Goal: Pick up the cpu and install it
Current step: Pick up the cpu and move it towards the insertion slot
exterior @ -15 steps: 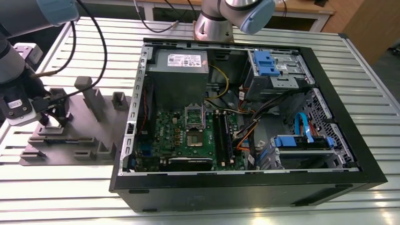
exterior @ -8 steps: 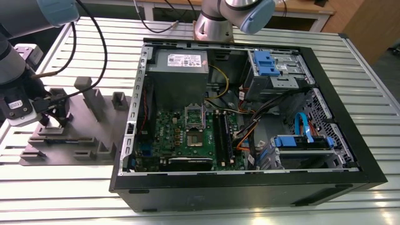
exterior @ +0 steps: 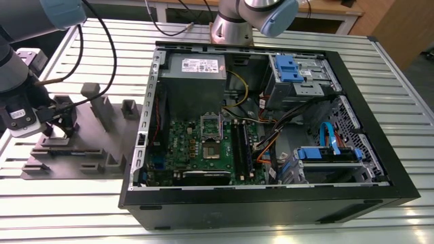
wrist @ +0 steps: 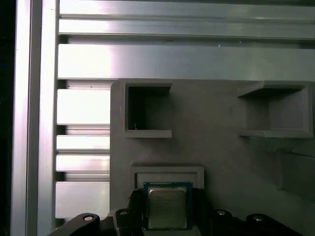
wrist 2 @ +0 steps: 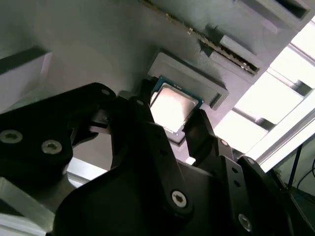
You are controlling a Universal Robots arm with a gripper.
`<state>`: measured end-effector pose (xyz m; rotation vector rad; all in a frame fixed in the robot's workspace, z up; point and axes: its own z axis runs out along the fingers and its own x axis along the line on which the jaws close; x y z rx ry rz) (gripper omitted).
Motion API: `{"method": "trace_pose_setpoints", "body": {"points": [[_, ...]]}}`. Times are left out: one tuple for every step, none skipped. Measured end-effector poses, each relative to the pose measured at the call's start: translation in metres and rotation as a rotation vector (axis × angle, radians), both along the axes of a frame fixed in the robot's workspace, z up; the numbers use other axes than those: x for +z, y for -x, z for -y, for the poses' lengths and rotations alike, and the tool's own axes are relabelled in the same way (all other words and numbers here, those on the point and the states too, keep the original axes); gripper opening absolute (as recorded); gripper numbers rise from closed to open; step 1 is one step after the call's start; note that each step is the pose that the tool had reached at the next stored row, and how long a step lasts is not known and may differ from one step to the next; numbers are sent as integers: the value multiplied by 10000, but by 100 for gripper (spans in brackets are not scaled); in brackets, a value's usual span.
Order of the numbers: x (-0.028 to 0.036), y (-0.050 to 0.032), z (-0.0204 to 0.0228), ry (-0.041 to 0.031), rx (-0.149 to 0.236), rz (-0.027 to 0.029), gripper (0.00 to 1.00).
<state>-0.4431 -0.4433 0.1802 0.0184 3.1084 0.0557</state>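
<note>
Arm: bent low over the grey holder [exterior: 88, 152] near the table's [exterior: 203, 229] edge on the exterior view's left, gripper [exterior: 60, 133] pointing down.
Gripper: fingers [wrist 2: 140, 118] clamped on two opposite edges of the cpu [wrist: 167, 206].
Cpu: at the holder's shallow recess.
Unclear: whether it rests there or is lifted.

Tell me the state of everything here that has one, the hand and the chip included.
Silver-topped square cpu chip: flat at the grey plastic fixture, gripped on two sides.
Black robot hand: shut on the chip.
Black computer tower case: on its side, panel off.
Motherboard cpu socket: looks empty.
</note>
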Motion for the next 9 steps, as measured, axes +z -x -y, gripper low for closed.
{"method": "trace_pose_setpoints", "body": {"points": [[3, 1, 0, 3, 0, -6, 55], [7, 2, 1, 8, 0, -11, 55], [6, 2, 1, 8, 0, -11, 55], [7, 2, 1, 8, 0, -12, 55], [10, 1, 1, 8, 0, -12, 55], [19, 2, 1, 10, 0, -14, 55], [28, 2, 1, 9, 0, -13, 55], [37, 2, 1, 8, 0, -11, 55], [39, 1, 1, 6, 0, -9, 55]]}}
